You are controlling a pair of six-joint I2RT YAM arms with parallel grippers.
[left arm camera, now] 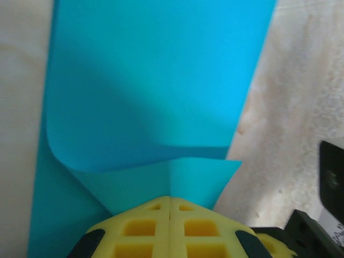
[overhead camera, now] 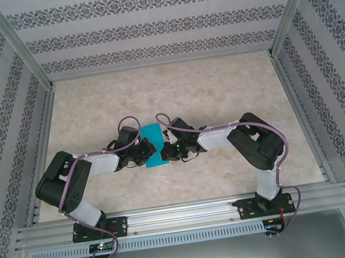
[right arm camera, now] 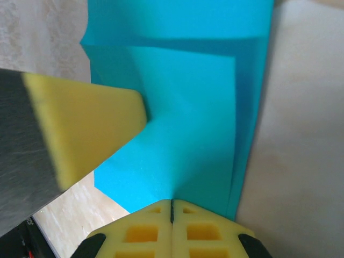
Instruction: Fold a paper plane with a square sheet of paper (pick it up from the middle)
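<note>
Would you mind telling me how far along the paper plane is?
Early stage. Done: the sheet of paper lies folded over, layered edges showing. In hand: the left end effector and right end effector both pinch it, shut. Remaining: no sharp tip or wings yet.

Lab rig (aluminium frame (overhead camera: 183, 213), wallpapered panels (overhead camera: 158, 16))
</note>
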